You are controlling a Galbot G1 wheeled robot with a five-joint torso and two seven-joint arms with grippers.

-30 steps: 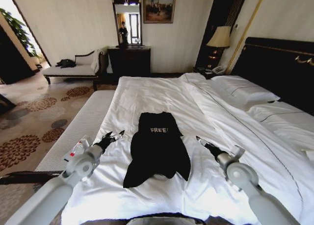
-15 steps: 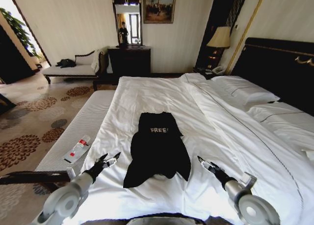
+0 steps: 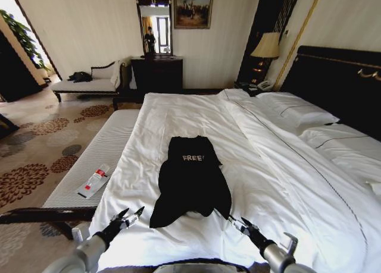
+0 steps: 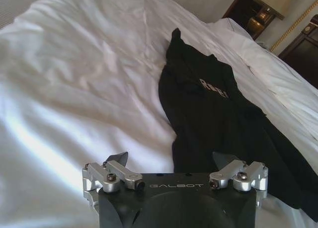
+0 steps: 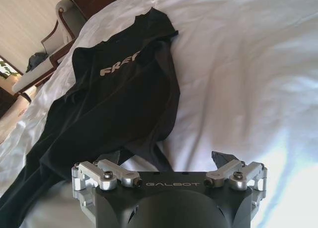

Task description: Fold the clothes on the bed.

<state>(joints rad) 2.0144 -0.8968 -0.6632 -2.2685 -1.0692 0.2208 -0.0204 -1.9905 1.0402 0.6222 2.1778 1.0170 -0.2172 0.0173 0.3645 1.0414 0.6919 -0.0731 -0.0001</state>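
Head view: we see the T-shirt [image 3: 190,181] at frame centre on the bed [image 3: 286,184], long axis running up the frame, hem nearest us. Left gripper [image 3: 130,215] lower left, right gripper [image 3: 238,224] lower right; right sits closer to the hem.

Left wrist view: fingers [image 4: 117,160] spread wide, shirt ahead.

Right wrist view: fingers [image 5: 222,159] wide, holding nothing.

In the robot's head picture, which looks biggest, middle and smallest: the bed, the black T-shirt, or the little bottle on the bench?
1. The large white-sheeted bed, by far.
2. The black soft T-shirt with white lettering.
3. The small clear bottle with a red label on the pale ribbed bench, smallest.
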